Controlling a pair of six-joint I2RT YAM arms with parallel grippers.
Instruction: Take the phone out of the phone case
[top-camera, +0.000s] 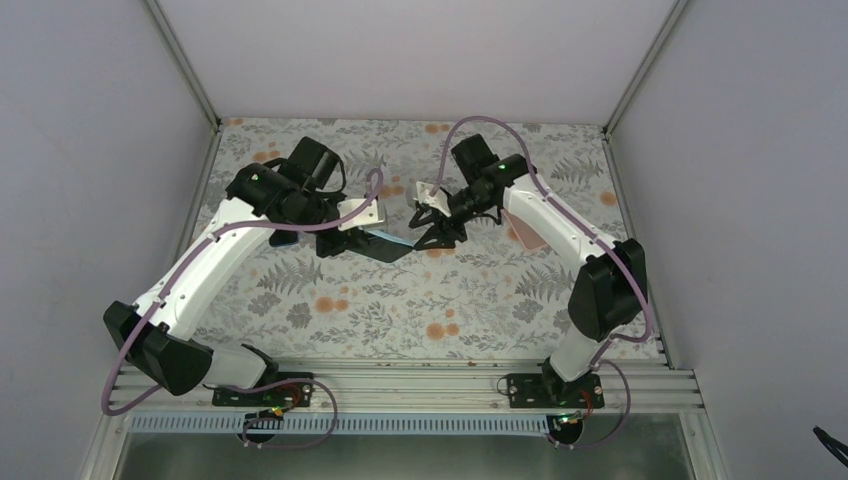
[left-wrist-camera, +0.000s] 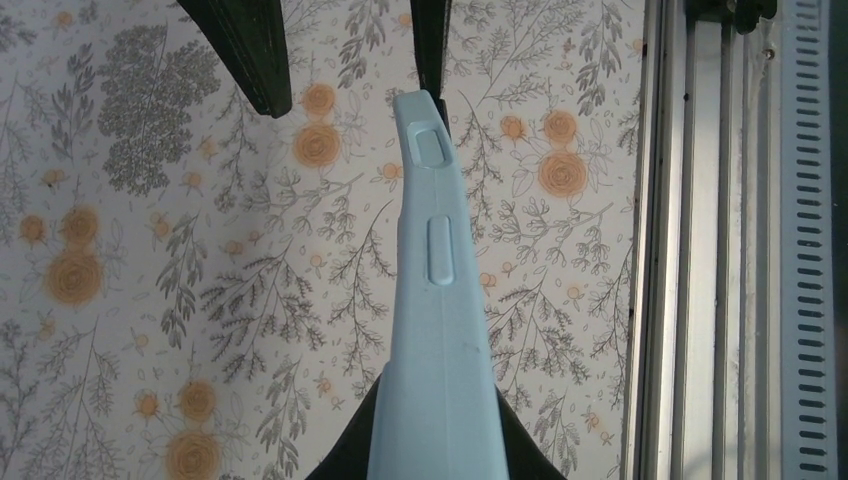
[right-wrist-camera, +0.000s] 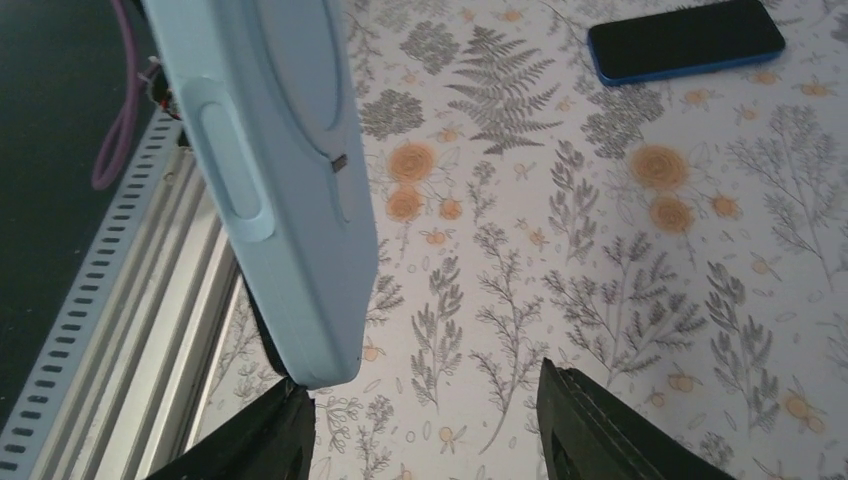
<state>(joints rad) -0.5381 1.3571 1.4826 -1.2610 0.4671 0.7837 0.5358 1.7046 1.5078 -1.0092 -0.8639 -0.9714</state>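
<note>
Overhead, two white robot arms reach inward and meet above the middle of a counter (right-wrist-camera: 600, 250) covered in a grey fern and orange flower print.

The left pincer (left-wrist-camera: 438, 420) is closed on one end of a pale blue phone case (left-wrist-camera: 432, 330). In the left wrist view its black fingers (left-wrist-camera: 350, 450) press against both sides of the case at the bottom of the frame. The case is held off the counter and seen edge-on, narrowing toward the top, with two raised button bumps along its side.

The right pincer (right-wrist-camera: 425, 400) is spread wide and grips nothing. In the right wrist view the case slants down from the upper left. Its free rounded end meets the inner side of that pincer's left-hand finger (right-wrist-camera: 285, 430), while the other finger stands well apart with bare counter between them. Whether case and finger actually touch cannot be told.

The phone (right-wrist-camera: 685, 40) is still in the case. Another phone-like thing lies flat on the counter near the top right of the right wrist view, well apart from both pincers, with its dark screen up and a blue edge showing.

A ribbed metal rail (left-wrist-camera: 690, 250) runs along the counter's near edge, and a purple cable (right-wrist-camera: 120, 110) loops above it.
</note>
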